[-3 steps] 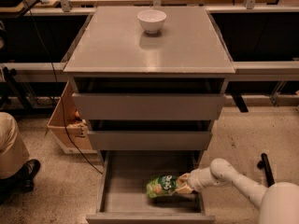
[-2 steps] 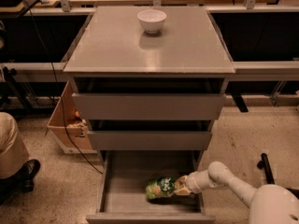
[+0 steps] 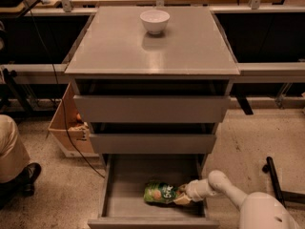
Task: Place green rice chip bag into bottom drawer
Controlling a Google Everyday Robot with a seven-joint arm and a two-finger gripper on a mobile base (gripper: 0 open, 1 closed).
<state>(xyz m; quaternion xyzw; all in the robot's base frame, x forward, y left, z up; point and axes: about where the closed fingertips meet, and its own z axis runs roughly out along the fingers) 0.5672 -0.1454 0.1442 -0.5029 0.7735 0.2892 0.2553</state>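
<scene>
The green rice chip bag [image 3: 161, 193] lies flat on the floor of the bottom drawer [image 3: 125, 194], which is pulled out under the two upper drawers. My gripper [image 3: 185, 197] reaches in from the lower right, low inside the drawer, at the bag's right end. Its fingers touch or overlap the bag's edge. The white arm [image 3: 224, 185] runs from the gripper to the frame's bottom right corner.
A white bowl [image 3: 155, 21] sits at the back of the grey cabinet top [image 3: 152, 51]. A cardboard box [image 3: 69, 128] stands left of the cabinet. A person's leg and shoe [image 3: 19, 171] are at the far left. A black bar [image 3: 276, 180] lies on the floor at right.
The gripper and the bag have moved a little left and down inside the bottom drawer. The bag now lies flatter on the drawer floor.
</scene>
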